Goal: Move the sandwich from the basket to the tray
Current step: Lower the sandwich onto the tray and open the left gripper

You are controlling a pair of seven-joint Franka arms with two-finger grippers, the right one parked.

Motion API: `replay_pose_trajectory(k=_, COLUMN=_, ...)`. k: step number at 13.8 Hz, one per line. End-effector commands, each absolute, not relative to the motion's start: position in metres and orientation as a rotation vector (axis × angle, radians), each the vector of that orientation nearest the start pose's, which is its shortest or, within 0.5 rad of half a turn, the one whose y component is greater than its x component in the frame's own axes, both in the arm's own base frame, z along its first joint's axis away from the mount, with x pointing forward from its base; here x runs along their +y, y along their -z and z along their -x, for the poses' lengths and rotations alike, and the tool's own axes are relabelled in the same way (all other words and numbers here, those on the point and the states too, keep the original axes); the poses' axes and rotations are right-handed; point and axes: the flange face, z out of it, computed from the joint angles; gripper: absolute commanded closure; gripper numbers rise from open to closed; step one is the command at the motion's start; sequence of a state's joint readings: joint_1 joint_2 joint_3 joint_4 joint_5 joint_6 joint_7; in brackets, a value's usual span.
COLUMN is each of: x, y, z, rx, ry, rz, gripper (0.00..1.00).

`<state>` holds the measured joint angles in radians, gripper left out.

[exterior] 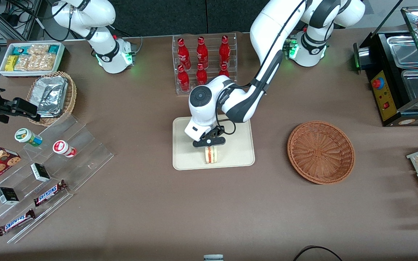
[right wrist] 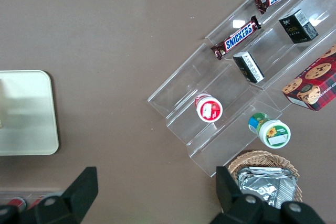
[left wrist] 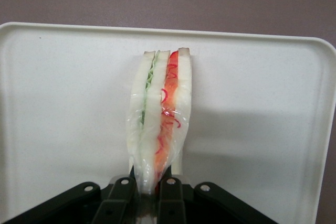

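I have the left arm's black two-finger gripper [exterior: 209, 144] over the flat cream-coloured rectangular tray [exterior: 238, 148], clenched on the small triangular sandwich [exterior: 211, 154] of pale white bread with red-orange and green filling layers. In the wrist view the fingers [left wrist: 167, 195] pinch the narrow end of the wedge [left wrist: 160, 129], which looks wrapped in clear film and points away from the gripper [left wrist: 148, 199] across the tray [left wrist: 68, 108]. From the front, the sandwich sits over the part of the tray nearest the front camera, close to the rim; I cannot tell whether it already touches the tray floor. The round, shallow, reddish-brown woven wicker basket [exterior: 320, 152] lies apart from the tray, toward the working arm's end of the table, with nothing in it. Farther from the front camera than the tray stands a clear rack of red bottles [exterior: 203, 61].
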<state>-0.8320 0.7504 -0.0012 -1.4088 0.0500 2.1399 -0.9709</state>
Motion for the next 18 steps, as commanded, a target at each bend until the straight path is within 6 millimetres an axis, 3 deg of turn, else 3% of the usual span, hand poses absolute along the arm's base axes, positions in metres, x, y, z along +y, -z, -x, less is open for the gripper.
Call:
replay_pose_trajectory(k=1, x=-0.54, y=-0.25, z=-0.484, rx=-0.177, ry=0.028, rz=3.076, gripper=1.0)
replay_pose_trajectory(k=4, x=-0.55, y=-0.244, z=-0.468, rx=-0.136, ry=0.018, rz=3.067, gripper=1.0)
replay_pose_trajectory(k=5, x=-0.55, y=-0.244, z=-0.467, rx=-0.137, ry=0.017, rz=3.067, gripper=0.89)
replay_pose_trajectory(k=6, x=-0.551, y=-0.244, z=-0.467, rx=-0.137, ry=0.017, rz=3.067, gripper=0.27)
replay_pose_trajectory(k=7, x=-0.551, y=-0.244, z=-0.467, rx=-0.137, ry=0.017, rz=3.067, gripper=0.0)
replay_pose_trajectory(k=12, x=-0.548, y=-0.256, z=-0.471, rx=-0.154, ry=0.027, rz=3.08, gripper=0.0)
replay_pose_trajectory(k=15, x=-0.54, y=-0.298, z=-0.479, rx=-0.208, ry=0.028, rz=3.071, gripper=0.0)
replay_pose_trajectory(k=18, x=-0.517, y=-0.354, z=-0.493, rx=-0.442, ry=0.057, rz=3.046, gripper=0.0)
